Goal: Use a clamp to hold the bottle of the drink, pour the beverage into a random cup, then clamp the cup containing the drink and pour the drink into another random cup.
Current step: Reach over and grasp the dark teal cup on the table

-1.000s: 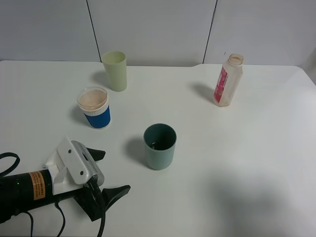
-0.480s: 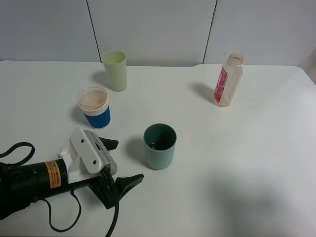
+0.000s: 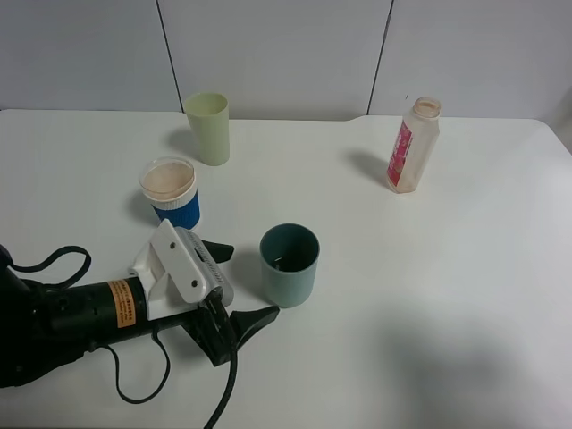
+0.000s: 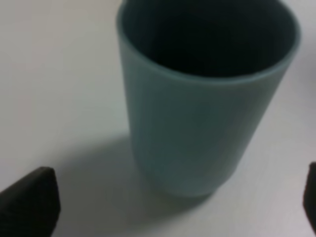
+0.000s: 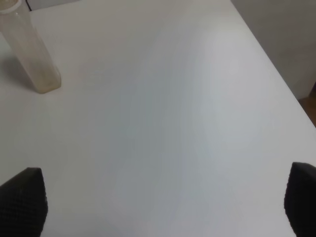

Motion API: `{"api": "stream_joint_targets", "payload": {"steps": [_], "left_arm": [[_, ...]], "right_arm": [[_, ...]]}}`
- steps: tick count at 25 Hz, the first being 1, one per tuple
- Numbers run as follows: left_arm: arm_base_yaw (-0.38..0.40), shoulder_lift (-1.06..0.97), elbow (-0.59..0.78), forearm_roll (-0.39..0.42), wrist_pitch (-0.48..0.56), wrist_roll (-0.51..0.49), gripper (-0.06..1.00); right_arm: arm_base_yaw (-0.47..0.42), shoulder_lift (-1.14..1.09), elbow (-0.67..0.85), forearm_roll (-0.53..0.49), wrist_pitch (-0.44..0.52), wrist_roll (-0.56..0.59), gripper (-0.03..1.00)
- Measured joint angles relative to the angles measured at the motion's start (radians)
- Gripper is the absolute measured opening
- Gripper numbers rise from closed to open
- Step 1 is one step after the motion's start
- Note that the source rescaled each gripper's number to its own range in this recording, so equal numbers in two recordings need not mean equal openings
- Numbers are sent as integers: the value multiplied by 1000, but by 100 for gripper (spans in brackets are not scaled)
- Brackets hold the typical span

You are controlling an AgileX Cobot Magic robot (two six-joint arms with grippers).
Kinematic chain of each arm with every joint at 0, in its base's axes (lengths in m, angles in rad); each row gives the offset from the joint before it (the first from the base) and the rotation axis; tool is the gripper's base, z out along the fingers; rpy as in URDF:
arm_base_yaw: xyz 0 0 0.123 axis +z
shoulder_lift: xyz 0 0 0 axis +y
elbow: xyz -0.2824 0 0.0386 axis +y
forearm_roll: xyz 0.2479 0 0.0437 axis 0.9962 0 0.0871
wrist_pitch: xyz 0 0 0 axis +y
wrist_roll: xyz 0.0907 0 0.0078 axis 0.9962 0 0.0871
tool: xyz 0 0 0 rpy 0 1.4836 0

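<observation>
**Left clamp (image 3: pixel 250 281) wide beside teal cup (image 3: pixel 290 268)**

Exterior high: jaws spread at the cup's eight o'clock. The bottle (image 3: pixel 413 147) stood upright at its one o'clock, well apart.

Left wrist: cup upright between the tips.

Right wrist: right clamp (image 5: pixel 160 202) jaws spread, empty, over the bench (image 5: pixel 163 98).

Bright even light; soft shadows; left wrist view blurred.

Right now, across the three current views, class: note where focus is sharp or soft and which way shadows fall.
Exterior high: sharp, evenly lit; the teal cup and the bottle cast soft shadows to their left in that view. Left wrist: the cup fills the frame, out of focus. Right wrist: the white table looks washed pale.
</observation>
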Motion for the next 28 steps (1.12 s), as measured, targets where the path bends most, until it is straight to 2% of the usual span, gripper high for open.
{"api": "stream_joint_targets", "payload": {"steps": [23,28], "left_arm": [[0,67,-82,13,0,-9,100],[0,67,-125,16,-1,-45,100]], "right_arm": [[0,0,0,0,0,0,97],[0,0,0,0,0,0,97]]}}
